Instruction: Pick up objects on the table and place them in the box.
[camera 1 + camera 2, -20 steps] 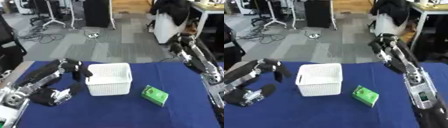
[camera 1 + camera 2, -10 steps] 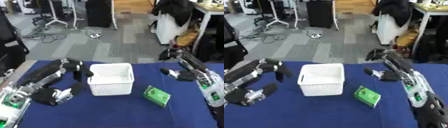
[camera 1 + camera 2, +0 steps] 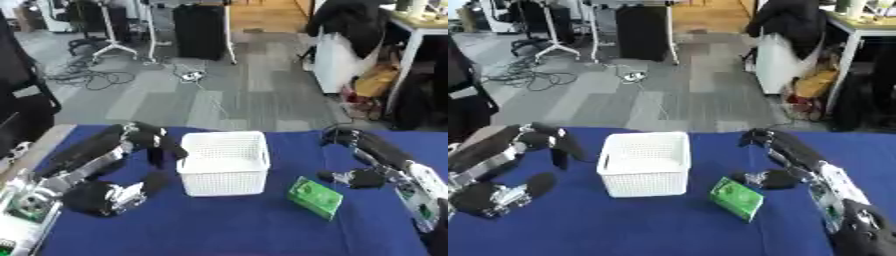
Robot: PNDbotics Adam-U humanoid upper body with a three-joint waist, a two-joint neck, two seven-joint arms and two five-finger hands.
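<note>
Robot hand on the right hangs just beside the small green rectangular packet, its dark fingers relaxed and open, holding nothing; the placement suggests it is lining up to take that packet, which is the only loose item I can make out on the blue-covered table. The packet lies tilted on the cloth to the right of the white perforated plastic basket, near it but apart from it, so the carry into the box should be short. The basket stands upright in the middle of the table and looks empty as far as its interior shows.

On the other side, the left robot hand hovers clear of the basket's left wall, fingers curled; it does not touch the rim. It is held idle above the table. The left forearm lies across the table's left part, well clear of the packet.

Between the right hand and the basket nothing stands in the way except the packet itself. Beyond the table are a grey floor with cables, a black cabinet and a white desk, none of them within reach.
</note>
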